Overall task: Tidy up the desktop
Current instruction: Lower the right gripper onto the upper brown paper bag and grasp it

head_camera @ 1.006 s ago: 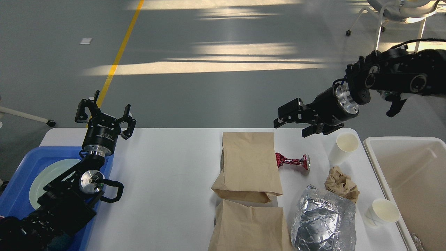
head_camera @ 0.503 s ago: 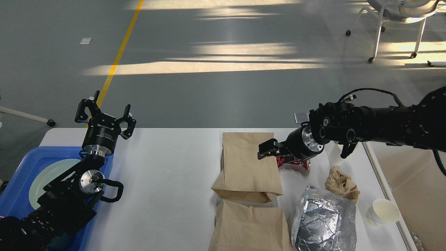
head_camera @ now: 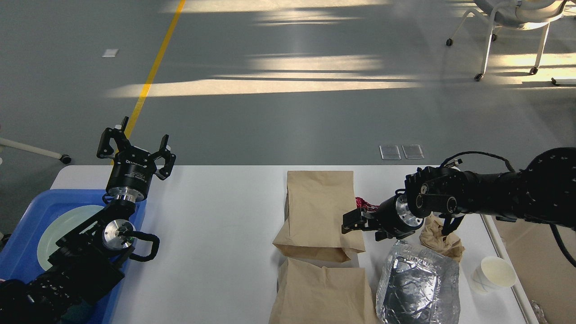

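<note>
The right gripper [head_camera: 353, 221] has come down from well above the far edge of the counter [head_camera: 216, 225] over the last second and now hangs low at the right edge of the upper brown paper bag [head_camera: 321, 211]. Its fingers point left toward the bag, spread open, but they are small and dark against it, so it cannot be told whether they touch the paper. Just behind the gripper, partly hidden by its wrist, lies the crushed red can [head_camera: 365, 205]. On its near side sits the crumpled foil bag [head_camera: 418, 283]; a second brown paper bag [head_camera: 321, 292] lies nearer still, below the first. Behind the wrist to the right are a wad of brown paper [head_camera: 443, 240] and, farther on, a paper cup [head_camera: 494, 273]. A second cup that stood by the far right corner a second ago is now hidden behind the arm.

The left gripper [head_camera: 135, 150] has not moved. It points level toward the far side with its fingers spread wide and empty, just beyond the blue tray [head_camera: 31, 211] that holds a pale plate [head_camera: 67, 225].

The descent suggests the robot has picked its next piece of litter, probably the upper bag or the can beside it. The counter itself is far from tidy, with all of this clutter on its right half.
</note>
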Motion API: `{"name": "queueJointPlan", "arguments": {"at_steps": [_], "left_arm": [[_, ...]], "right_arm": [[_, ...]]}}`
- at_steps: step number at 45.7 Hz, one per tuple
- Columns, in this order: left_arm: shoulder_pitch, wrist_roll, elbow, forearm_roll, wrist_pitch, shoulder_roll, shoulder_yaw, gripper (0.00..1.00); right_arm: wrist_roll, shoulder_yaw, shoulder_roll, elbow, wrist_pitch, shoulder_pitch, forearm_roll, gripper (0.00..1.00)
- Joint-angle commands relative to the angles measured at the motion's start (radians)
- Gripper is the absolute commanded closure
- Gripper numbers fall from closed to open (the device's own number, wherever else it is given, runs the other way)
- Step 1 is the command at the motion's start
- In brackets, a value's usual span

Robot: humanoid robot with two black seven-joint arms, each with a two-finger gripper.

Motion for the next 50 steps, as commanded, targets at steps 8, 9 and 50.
{"name": "queueJointPlan", "arguments": {"at_steps": [8,9,50], "left_arm": [[-0.001,0.0,0.0,0.0,0.0,0.0,0.0,0.04],[-0.001,0.0,0.0,0.0,0.0,0.0,0.0,0.04],[0.001,0.0,0.0,0.0,0.0,0.0,0.0,0.04]], "right_arm": [[-0.002,0.046,0.005,-0.028,-0.002,-0.053,0.01,0.0],[-0.002,0.049,0.007,-0.028,-0.002,-0.058,0.01,0.0],[0.006,0.175,0.028,-0.052,-0.089,-0.141,0.021,1.0]]}}
